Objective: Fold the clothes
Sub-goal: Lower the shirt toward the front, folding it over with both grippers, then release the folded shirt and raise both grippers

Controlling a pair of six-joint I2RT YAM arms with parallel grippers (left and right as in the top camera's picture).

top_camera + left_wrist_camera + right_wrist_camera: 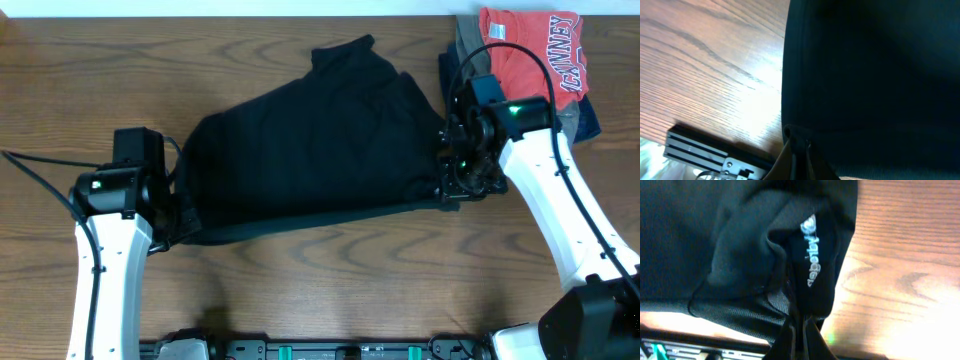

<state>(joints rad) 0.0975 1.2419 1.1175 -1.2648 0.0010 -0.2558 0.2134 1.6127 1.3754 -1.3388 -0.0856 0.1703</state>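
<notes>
The clothes (310,150), a large black garment, lie spread across the middle of the wooden table, folded over into a rough slanted shape. My left gripper (172,222) is shut on the garment's lower left corner; in the left wrist view the hem (792,131) runs pinched between the closed fingers of that left gripper (799,150). My right gripper (447,190) is shut on the garment's lower right edge. The right wrist view shows the black fabric (740,245) with a small white logo print (811,255) bunched just above the closed right gripper (801,325).
A red shirt with white lettering (535,50) lies on grey and navy garments (580,118) at the back right corner, just behind my right arm. Bare wood runs along the table's front (330,290) and left side (70,90).
</notes>
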